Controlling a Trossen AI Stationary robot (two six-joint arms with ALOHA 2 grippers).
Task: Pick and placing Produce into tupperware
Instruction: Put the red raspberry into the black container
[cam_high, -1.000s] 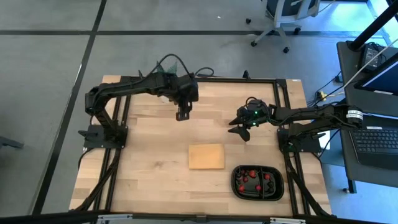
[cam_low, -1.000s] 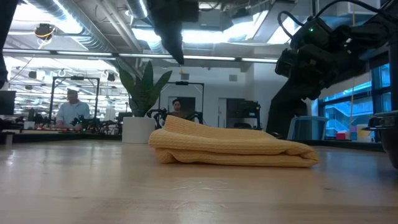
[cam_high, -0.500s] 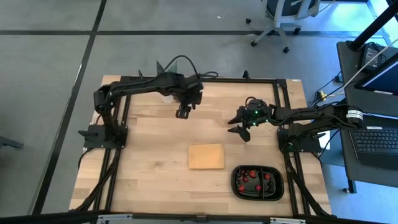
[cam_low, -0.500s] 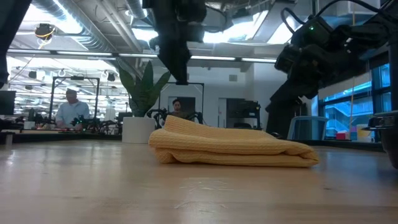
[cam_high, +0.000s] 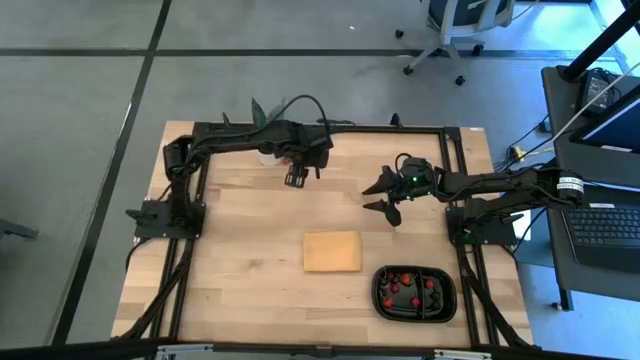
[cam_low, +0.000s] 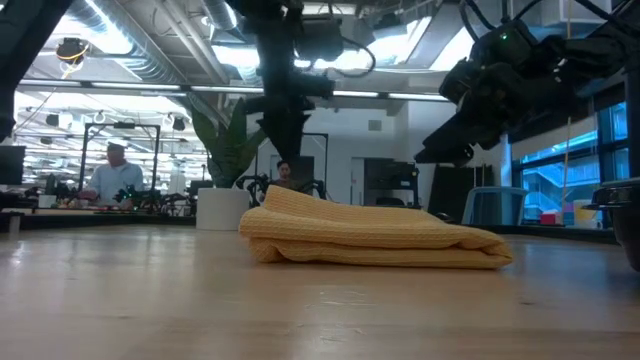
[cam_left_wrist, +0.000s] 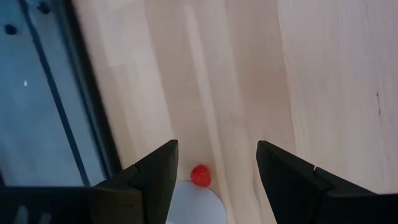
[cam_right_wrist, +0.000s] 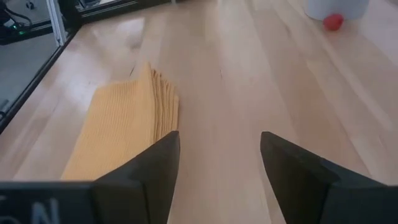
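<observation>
Grey floor (cam_high: 80, 150) with dark seams surrounds the wooden surface (cam_high: 240, 290); an office chair (cam_high: 450, 30) stands beyond its far edge, ceiling lights (cam_low: 120, 45) glowing overhead.

The folded pad (cam_high: 332, 251) lies near the middle of the table (cam_high: 230, 270); the tray (cam_high: 414, 293) sits beside it toward the right front corner, with berries (cam_high: 404, 289) in its compartments. The potted plant (cam_high: 266, 152) stands behind the pad at the table's far edge, with one loose berry (cam_left_wrist: 200, 176) on the table just beside its pot. The left gripper (cam_high: 297, 177) hangs behind the pad, close to the plant, and the right gripper (cam_high: 385, 196) hangs behind and to the right of the pad.
</observation>
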